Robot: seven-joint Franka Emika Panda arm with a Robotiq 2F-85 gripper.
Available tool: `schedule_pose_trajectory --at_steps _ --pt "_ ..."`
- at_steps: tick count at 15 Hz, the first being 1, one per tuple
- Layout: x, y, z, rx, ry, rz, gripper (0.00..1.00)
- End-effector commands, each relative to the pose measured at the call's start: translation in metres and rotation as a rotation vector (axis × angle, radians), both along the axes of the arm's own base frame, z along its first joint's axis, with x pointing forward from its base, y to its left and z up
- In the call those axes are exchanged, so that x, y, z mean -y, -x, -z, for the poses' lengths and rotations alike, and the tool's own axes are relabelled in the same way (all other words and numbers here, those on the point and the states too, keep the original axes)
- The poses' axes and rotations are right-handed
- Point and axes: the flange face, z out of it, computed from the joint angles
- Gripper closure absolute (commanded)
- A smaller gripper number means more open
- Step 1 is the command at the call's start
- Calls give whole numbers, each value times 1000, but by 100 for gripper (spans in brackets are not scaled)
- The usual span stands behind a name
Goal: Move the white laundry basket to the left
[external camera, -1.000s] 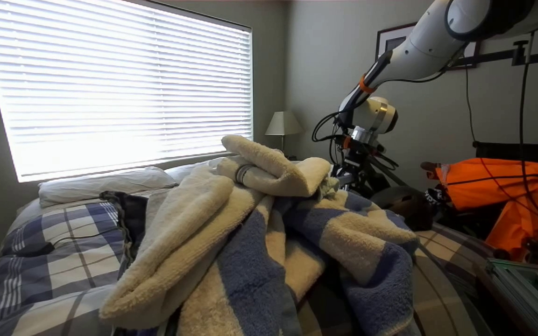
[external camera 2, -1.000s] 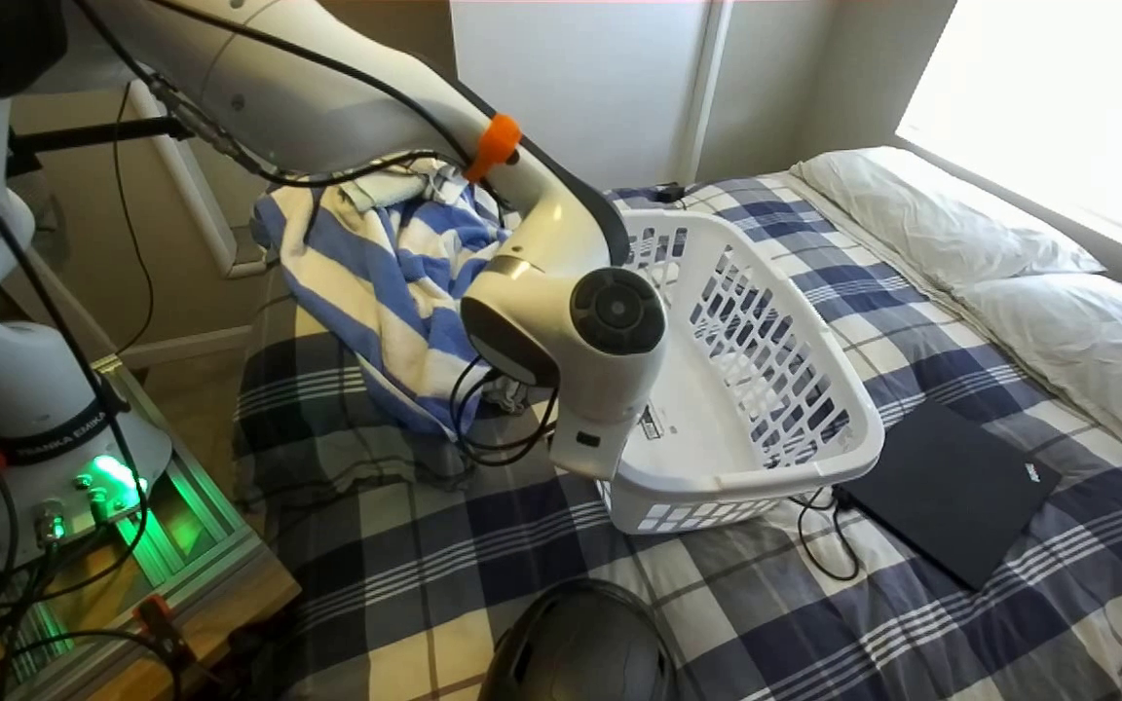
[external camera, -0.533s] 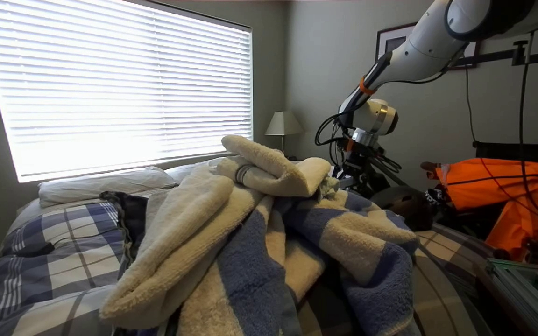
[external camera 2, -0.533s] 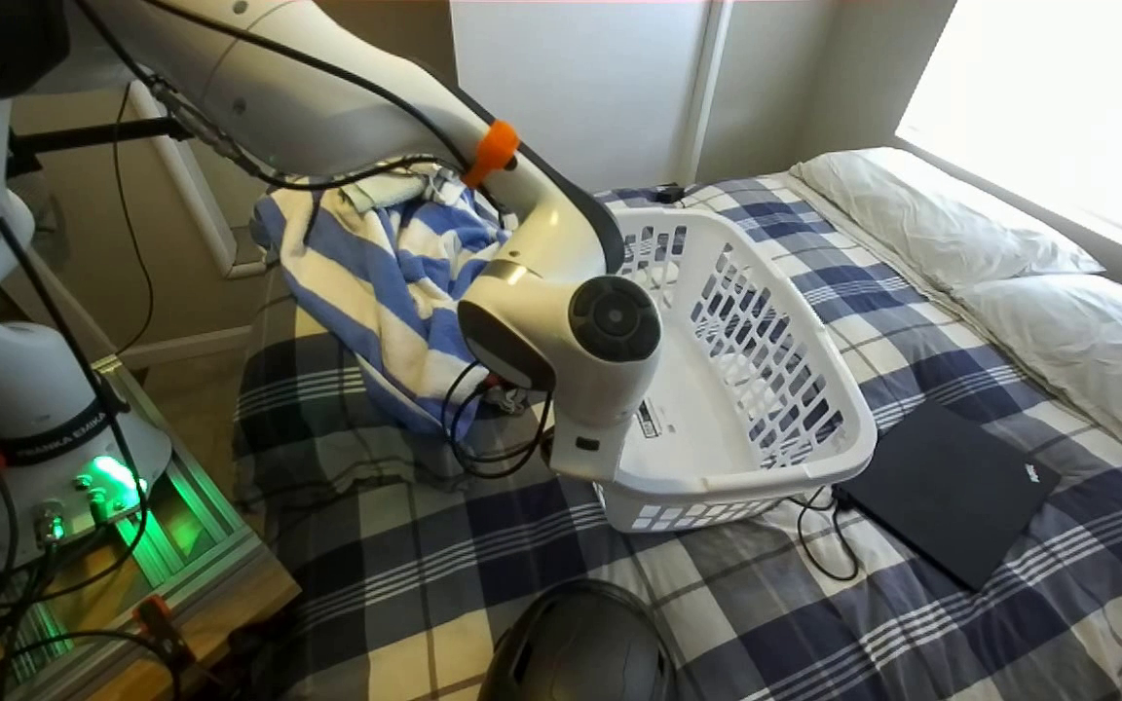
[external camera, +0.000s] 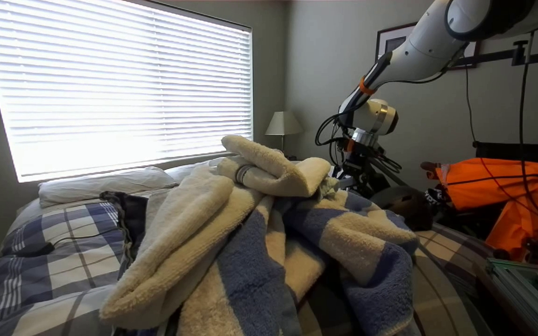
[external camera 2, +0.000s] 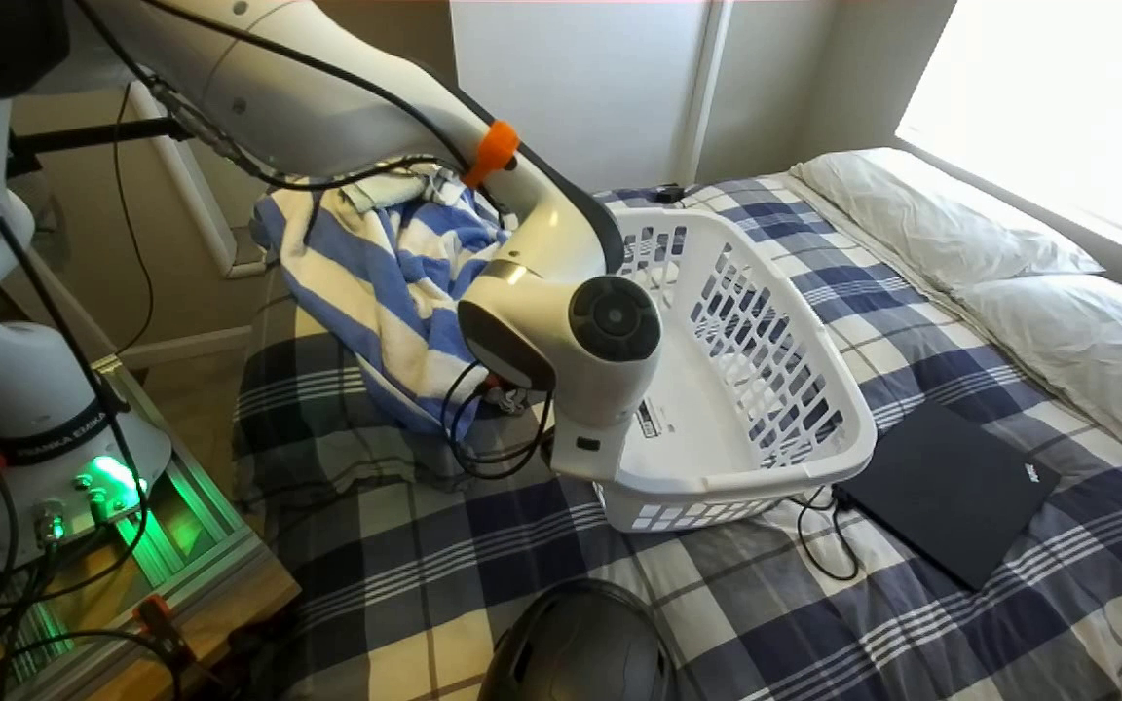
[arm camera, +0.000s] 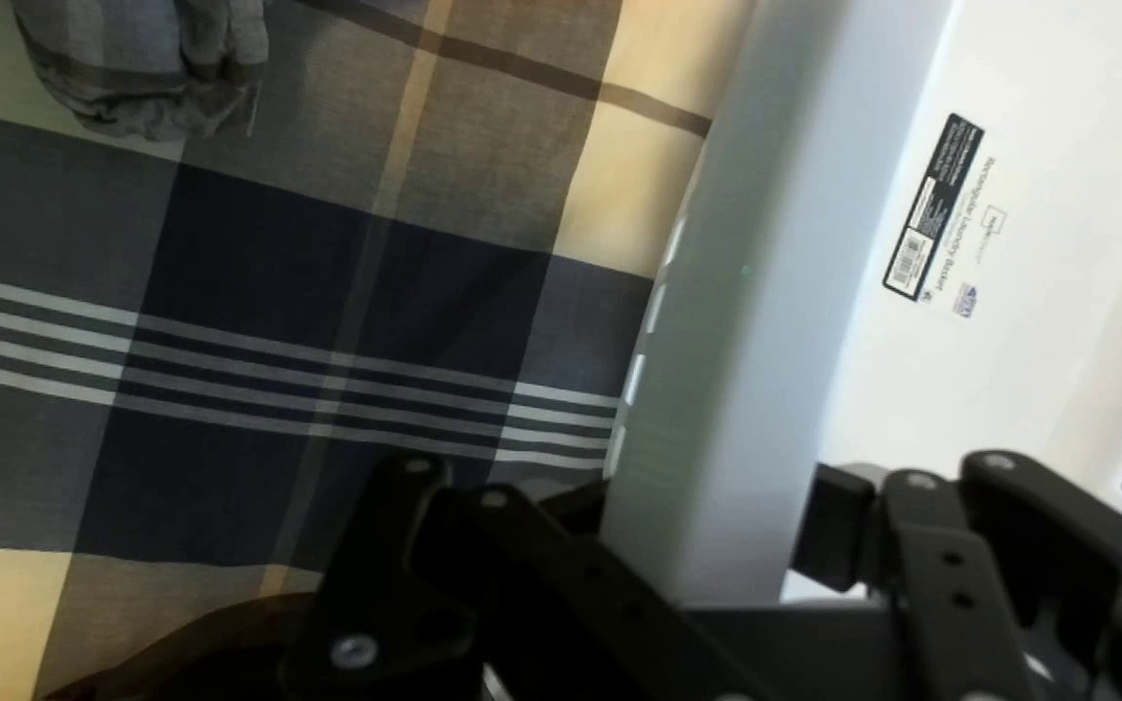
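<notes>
The white laundry basket (external camera 2: 736, 482) sits on the plaid bed in an exterior view, with slotted sides and a label on its inner floor. Close up in the wrist view, the thick rim of the basket (arm camera: 766, 292) runs between the black fingers of my gripper (arm camera: 707, 521). One finger is outside the rim and the other inside, so the gripper is shut on it. From the exterior view above the bed, the arm's wrist covers the jaws and the near corner of the rim. A heaped blanket hides nearly all of the basket in an exterior view.
A blue-and-cream striped blanket (external camera 2: 405, 292) is bunched beside the basket. On the opposite side a black laptop (external camera 2: 951, 497) lies with its cable close to the basket. A dark helmet (external camera 2: 580, 647) rests at the near edge. White pillows (external camera 2: 931, 219) line the window side.
Over the first half second the arm's wrist and the basket shifted slightly left in the exterior view above the bed. Since then both look still.
</notes>
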Motion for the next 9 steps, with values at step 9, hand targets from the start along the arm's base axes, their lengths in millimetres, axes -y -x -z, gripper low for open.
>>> schedule_pose_trajectory --at_steps 9 --pt "-27 -87 24 -42 -10 -268 100"
